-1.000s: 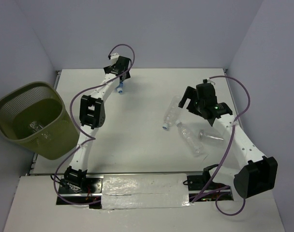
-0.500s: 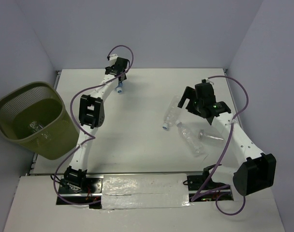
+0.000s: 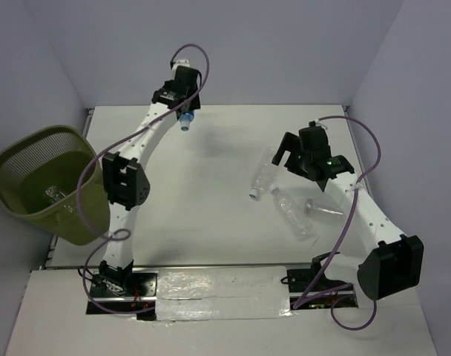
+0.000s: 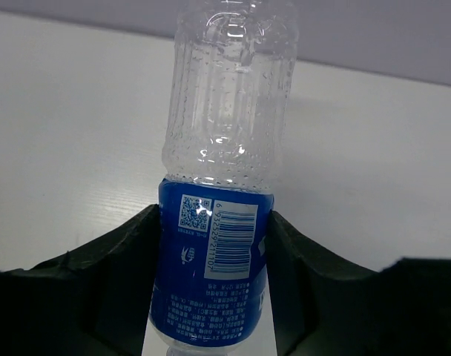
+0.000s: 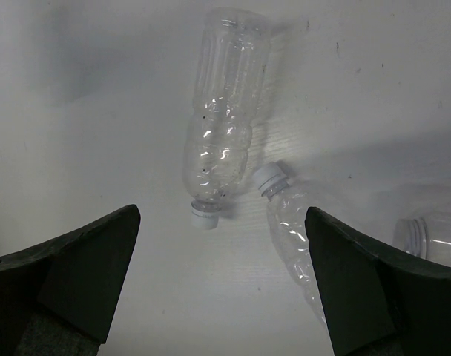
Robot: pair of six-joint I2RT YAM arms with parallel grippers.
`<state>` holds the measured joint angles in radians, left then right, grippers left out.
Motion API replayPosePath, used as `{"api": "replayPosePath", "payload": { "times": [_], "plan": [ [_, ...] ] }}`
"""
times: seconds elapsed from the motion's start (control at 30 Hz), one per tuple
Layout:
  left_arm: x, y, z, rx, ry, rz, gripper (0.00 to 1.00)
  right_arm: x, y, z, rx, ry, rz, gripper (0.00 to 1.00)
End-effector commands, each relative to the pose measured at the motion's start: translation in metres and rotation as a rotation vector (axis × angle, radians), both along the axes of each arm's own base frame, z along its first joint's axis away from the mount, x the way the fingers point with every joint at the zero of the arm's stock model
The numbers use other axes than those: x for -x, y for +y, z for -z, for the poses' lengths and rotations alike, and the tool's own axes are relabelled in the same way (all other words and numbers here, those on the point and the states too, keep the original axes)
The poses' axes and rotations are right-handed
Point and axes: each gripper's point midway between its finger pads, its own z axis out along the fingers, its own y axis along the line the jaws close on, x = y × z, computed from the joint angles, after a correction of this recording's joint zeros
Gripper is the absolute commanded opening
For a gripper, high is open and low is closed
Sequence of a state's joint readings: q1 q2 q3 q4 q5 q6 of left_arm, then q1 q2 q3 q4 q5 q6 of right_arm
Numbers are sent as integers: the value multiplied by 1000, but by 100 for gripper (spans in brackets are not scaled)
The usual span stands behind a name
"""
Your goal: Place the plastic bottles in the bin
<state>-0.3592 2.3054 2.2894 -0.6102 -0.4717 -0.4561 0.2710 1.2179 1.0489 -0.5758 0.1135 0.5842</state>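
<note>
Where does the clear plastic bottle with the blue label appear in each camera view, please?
Top external: clear plastic bottle with the blue label in the upper part, left of centre, only its blue-capped end showing under the left gripper.
Left wrist: centre frame, clamped between the black fingers.
Right wrist: not in it.
Shared landmark: the left gripper, gripping it in both views.

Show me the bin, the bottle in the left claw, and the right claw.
bin (image 3: 62,222), top external view, outer wall.
held bottle (image 4: 227,126), left wrist view, clear body.
right claw (image 5: 222,211), right wrist view, between fingertips.
</note>
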Motion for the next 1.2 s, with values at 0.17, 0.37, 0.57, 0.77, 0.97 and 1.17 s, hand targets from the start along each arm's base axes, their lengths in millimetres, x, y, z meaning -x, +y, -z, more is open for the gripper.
{"api": "replayPosePath", "payload": {
  "times": [0.17, 0.37, 0.57, 0.77, 0.97, 1.17],
  "plan": [
    [140, 49, -237, -20, -319, 36, 44, -4, 10, -44, -73, -145, -18, 100],
    [241, 135, -273, -153, -347, -157, 47, -3, 13, -43, -86, -152, -29, 100],
    [318, 216, -266, -179, -343, -465, 48, -2, 18, -40, -101, -148, -50, 100],
    [341, 268, -237, -212, -353, -661, 50, 1, 17, -37, -84, -132, -61, 100],
    [344, 289, -210, -183, -287, -775, 50, 6, 12, -37, -64, -135, -60, 100],
    [337, 289, -186, -152, -208, -781, 85, 9, 13, -30, -62, -118, -69, 100]
  ]
}}
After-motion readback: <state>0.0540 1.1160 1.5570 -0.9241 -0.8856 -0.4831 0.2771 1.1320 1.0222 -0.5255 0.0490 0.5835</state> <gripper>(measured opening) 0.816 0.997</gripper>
